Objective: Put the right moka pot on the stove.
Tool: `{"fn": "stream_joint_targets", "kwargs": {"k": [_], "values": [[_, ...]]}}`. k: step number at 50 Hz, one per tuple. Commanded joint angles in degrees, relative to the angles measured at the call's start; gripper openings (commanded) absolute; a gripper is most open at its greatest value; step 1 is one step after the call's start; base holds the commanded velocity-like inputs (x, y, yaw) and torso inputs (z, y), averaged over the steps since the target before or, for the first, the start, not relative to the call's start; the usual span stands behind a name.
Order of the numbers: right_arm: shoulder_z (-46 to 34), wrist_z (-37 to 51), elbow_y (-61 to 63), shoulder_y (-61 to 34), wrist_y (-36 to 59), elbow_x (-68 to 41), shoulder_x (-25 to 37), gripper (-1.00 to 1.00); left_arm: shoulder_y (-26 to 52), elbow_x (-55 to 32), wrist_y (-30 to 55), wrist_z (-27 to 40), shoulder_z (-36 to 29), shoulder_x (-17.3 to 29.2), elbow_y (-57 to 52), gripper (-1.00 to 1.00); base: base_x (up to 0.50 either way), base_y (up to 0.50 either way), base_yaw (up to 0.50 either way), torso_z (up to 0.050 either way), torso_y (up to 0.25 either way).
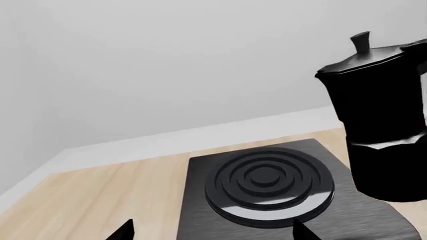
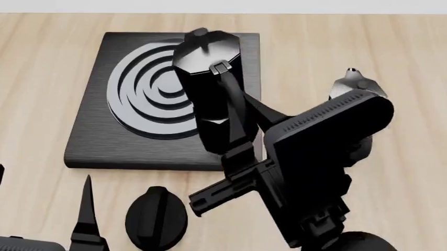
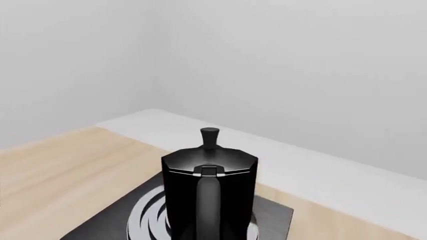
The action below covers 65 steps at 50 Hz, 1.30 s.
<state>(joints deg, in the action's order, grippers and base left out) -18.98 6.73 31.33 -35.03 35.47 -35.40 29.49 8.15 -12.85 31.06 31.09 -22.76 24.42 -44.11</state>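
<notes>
Bright, even, sharp simulator renders

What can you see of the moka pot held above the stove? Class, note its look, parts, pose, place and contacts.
The moka pot is black, faceted and glossy like metal, narrowing at the waist, with a closed hinged lid, a small knob on top and a curved handle. It is upright, lifted over the right part of the stove, beside the ringed burner. The right gripper meets it at the handle side; the exact grip is hidden.
</notes>
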Motion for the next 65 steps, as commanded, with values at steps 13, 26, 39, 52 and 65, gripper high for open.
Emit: {"fn": "stream_joint_targets", "kwargs": {"k": [13, 26, 39, 52, 65], "values": [[-5.5, -3.3, -10.1, -9.3, -2.1, 4.9, -6.4, -1.0, 0.0, 0.0, -0.2, 0.1, -0.4, 0.4, -0.1, 1.0, 0.0, 0.0, 0.0, 0.0, 0.002], [-8.2, -5.7, -19.3, -13.4, -5.9, 7.7, -10.5, -1.0, -0.3, -0.3, -1.0, 0.0, -0.4, 0.6, 0.1, 1.0, 0.0, 0.0, 0.0, 0.0, 0.001], [-9.3, -7.1, -27.4, -16.5, -9.1, 9.4, -13.6, -1.0, -0.2, -0.7, -0.9, 0.1, -0.4, 0.7, -0.6, 1.0, 0.0, 0.0, 0.0, 0.001, 0.001], [-11.1, -9.2, -38.3, -19.9, -13.9, 11.7, -17.4, -1.0, -0.3, -0.7, -1.5, 0.1, -0.6, 0.9, -0.4, 1.0, 0.0, 0.0, 0.0, 0.0, 0.001], [-11.3, -10.8, -47.5, -23.1, -19.0, 12.8, -20.5, -1.0, -0.4, -0.9, -2.1, 0.0, -0.6, 0.9, -0.1, 1.0, 0.0, 0.0, 0.0, 0.0, 0.002]]}}
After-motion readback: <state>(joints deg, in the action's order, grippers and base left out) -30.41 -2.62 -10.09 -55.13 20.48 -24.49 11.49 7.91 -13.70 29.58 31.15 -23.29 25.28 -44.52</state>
